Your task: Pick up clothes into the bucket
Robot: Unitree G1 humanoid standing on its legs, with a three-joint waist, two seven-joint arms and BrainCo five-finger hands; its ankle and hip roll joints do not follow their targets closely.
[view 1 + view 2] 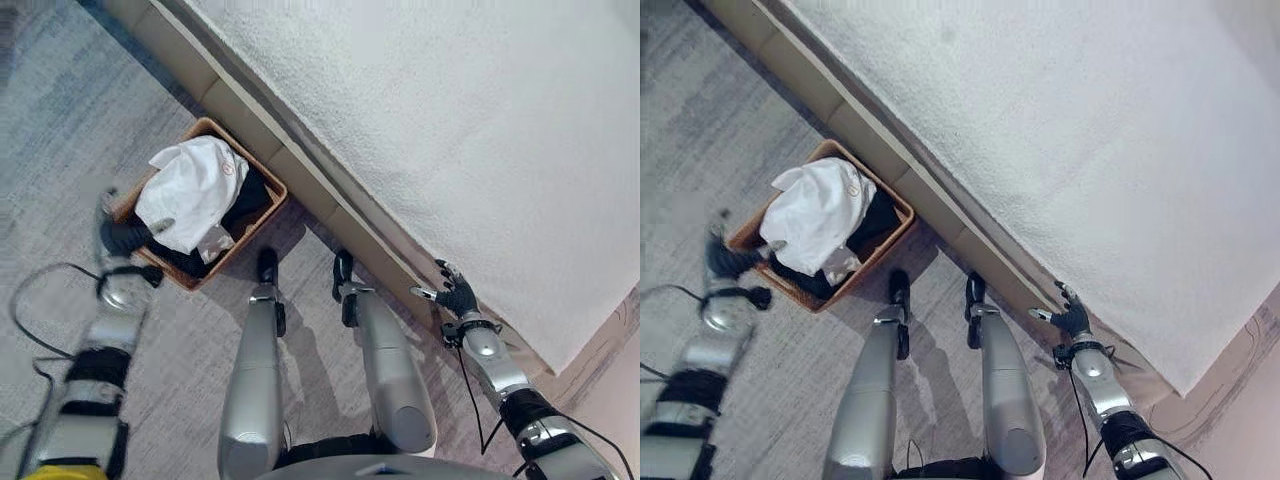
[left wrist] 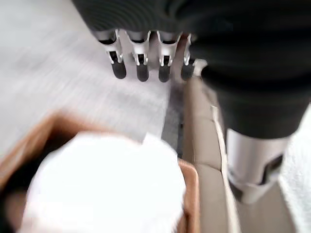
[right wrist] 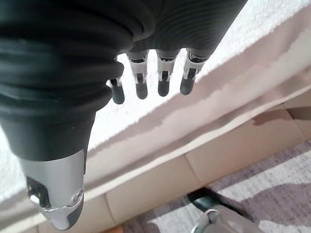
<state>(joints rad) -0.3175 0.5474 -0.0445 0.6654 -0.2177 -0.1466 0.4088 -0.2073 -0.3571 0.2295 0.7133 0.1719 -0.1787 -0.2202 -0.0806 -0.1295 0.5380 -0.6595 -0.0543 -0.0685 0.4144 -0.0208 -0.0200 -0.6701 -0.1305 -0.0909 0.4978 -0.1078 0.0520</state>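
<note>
My left hand (image 1: 126,238): at about nine o'clock in the head view, hanging over the near corner of the basket; fingers (image 2: 141,65) straight and relaxed in a row, nothing held. It looks blurred, so I cannot say for sure whether it touches the rim.
My right hand (image 1: 457,292): at about four o'clock, by the edge of the bed; fingers (image 3: 163,80) loosely extended, thumb apart, nothing in its grasp.
Basket (image 1: 268,184): brown, rectangular, on the floor at about ten o'clock, one side close to the bed's base.
White garment (image 1: 195,190): heaped inside the basket, rising above its rim, spread over most of the opening.
Dark clothes (image 1: 252,200): in the basket beneath and beside the white garment, on the side toward the bed.
Bed (image 1: 450,130): white textured cover, running diagonally from twelve o'clock down to four o'clock, with a beige padded base along its edge.
Floor (image 1: 60,130): grey carpet under the basket.
</note>
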